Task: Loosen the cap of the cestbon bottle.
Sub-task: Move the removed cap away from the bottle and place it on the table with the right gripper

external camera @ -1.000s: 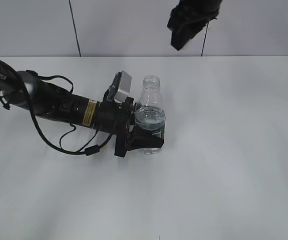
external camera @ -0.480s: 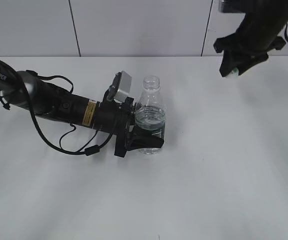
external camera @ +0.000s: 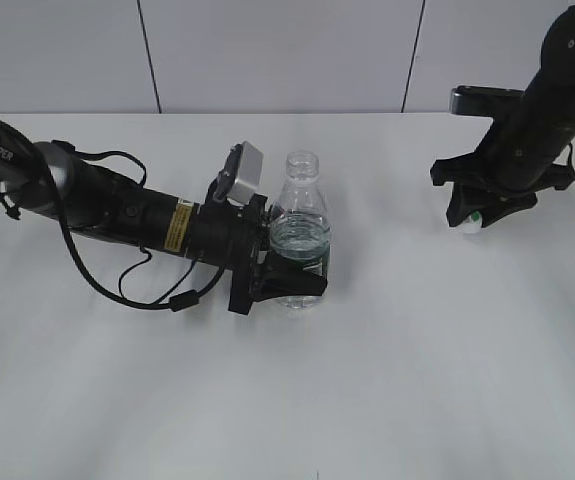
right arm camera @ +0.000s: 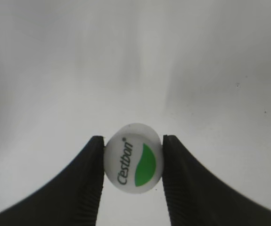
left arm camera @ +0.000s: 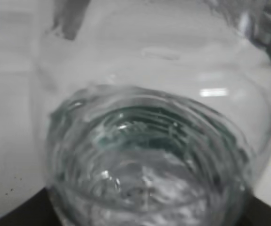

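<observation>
The clear cestbon bottle [external camera: 301, 235] stands upright on the white table with its neck open and no cap on it. My left gripper [external camera: 285, 280] is shut on its lower body. In the left wrist view the bottle [left arm camera: 149, 155] fills the frame and the fingers show as dark shapes in the bottom corners. My right gripper [external camera: 473, 218] is down at the table on the right, far from the bottle. It is shut on the white cap [right arm camera: 134, 158], which shows a green leaf mark and "Cestbon" print. The cap [external camera: 472, 222] shows as a small white spot at the fingertips.
The white table [external camera: 417, 380] stretches on all sides of the bottle. A grey panelled wall [external camera: 267, 50] rises behind the table's far edge. The left arm's cable [external camera: 117, 290] loops on the table at the left.
My right gripper has moved from high above the table's back down and to the right, reaching the table surface with the cap. The left arm and bottle have not moved.
</observation>
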### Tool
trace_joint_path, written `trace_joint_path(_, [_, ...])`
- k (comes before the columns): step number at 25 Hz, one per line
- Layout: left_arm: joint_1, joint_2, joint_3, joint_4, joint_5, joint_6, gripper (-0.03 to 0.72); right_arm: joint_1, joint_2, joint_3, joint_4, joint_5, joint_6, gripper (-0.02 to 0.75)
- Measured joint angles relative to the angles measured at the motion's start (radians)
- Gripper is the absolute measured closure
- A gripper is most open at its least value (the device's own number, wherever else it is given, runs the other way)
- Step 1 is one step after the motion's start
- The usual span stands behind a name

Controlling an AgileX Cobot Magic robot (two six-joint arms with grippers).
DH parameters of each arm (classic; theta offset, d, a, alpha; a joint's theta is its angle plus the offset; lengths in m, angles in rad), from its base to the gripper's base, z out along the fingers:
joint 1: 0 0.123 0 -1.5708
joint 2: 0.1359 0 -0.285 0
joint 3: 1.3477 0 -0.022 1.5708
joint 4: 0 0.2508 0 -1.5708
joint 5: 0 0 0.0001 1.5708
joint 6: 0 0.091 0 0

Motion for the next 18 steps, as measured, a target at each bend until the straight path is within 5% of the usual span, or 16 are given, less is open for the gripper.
trace_joint_path(18, [0.0,0.0,0.0,0.0,0.0,0.0,0.276,0.0,0.071,0.005,0.0,-0.042,0.01,0.448])
